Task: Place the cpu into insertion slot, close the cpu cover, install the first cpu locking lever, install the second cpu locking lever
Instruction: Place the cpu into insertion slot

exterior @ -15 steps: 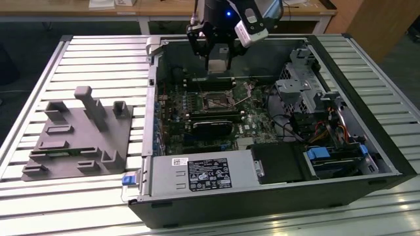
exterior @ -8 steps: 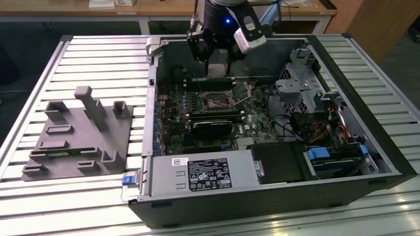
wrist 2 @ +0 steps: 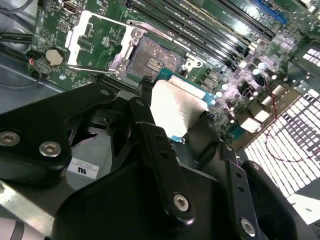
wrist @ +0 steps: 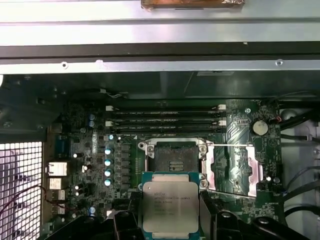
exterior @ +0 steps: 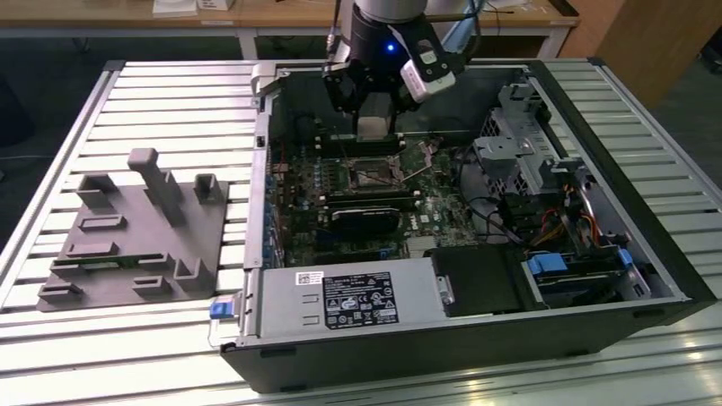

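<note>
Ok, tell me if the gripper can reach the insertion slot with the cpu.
Probably yes: the gripper holds the cpu close by the insertion slot, which lies bare, with the cpu cover lying open beside it.

Slatted table [exterior: 169,101] carries open computer case [exterior: 474,334] and grey fixture [exterior: 135,245].

Open computer case [exterior: 451,347], grey fixture block [exterior: 135,228], slatted table [exterior: 181,110]
</note>
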You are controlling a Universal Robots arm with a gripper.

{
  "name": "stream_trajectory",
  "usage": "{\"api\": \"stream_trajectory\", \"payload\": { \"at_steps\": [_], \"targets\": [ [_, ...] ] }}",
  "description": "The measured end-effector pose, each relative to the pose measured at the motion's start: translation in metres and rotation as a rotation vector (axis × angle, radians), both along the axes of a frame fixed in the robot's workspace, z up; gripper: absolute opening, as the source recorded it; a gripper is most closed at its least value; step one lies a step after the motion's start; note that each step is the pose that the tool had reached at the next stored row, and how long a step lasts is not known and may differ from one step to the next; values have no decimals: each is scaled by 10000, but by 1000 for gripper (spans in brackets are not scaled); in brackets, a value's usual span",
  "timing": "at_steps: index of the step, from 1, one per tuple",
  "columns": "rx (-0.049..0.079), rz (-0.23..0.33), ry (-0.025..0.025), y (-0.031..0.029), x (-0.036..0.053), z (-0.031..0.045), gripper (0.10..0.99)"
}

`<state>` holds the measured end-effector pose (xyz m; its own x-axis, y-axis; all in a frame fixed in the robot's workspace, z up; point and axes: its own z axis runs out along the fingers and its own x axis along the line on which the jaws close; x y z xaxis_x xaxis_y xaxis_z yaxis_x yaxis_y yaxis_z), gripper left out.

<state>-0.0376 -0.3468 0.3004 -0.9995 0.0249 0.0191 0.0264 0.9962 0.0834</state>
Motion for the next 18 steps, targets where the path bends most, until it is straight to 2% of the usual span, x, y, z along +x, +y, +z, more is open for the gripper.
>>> {"api": "stream_trajectory", "payload": {
  "at_steps": [18],
  "targets": [
    [-18,0,9,109,95,-316,537]
  ]
}}
